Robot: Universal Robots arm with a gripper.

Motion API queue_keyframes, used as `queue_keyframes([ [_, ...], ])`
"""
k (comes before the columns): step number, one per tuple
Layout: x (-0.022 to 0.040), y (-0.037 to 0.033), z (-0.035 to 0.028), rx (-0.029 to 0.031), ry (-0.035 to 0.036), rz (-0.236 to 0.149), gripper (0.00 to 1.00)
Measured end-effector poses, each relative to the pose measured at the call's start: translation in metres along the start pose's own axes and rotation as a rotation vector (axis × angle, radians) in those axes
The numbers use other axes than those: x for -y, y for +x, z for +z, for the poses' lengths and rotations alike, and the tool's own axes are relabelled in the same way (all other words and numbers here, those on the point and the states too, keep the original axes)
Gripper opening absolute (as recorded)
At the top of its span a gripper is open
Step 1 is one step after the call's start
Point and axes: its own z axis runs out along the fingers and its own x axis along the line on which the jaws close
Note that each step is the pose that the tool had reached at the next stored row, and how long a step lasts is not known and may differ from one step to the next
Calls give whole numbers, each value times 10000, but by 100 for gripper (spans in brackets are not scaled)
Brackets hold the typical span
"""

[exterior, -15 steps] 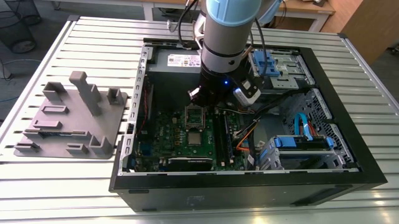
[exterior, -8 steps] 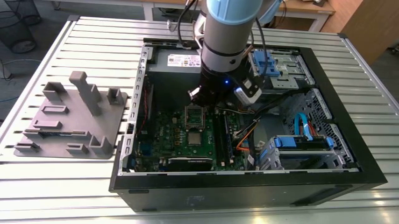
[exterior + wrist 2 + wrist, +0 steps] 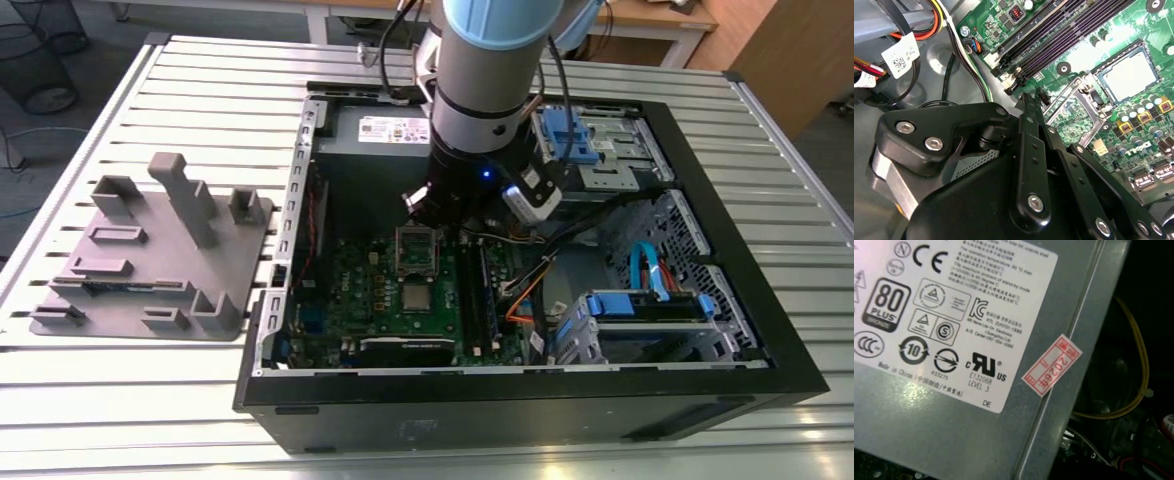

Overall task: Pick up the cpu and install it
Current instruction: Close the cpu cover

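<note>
Gripper (image 3: 430,210) over mobo (image 3: 358,290) nr cpu (image 3: 416,297); white-labelled PSU (image 3: 929,430).

Silvery cpu (image 3: 418,297) on green board (image 3: 360,290) in computer case (image 3: 534,410), arm (image 3: 487,90) close by

A black computer case (image 3: 534,415) lies open on a slatted metal table (image 3: 200,90). Inside it a green motherboard (image 3: 380,300) lies flat, with dark memory slots (image 3: 1054,45) running side by side. A grey power supply (image 3: 954,430) sits at one end of the case. A red sticker (image 3: 1051,365) lies just beside its white label (image 3: 969,315), and a yellow cable (image 3: 1139,365) curves near it. On the exterior view's left, a grey plastic tray (image 3: 134,270) with upright posts rests on the table beside the case.
</note>
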Motion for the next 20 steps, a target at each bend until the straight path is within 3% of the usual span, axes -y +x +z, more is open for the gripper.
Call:
queue_keyframes([
  [10, 1, 1, -1, -49, -29, -758, 11],
  [20, -1, 0, -40, -54, -31, -810, 11],
])
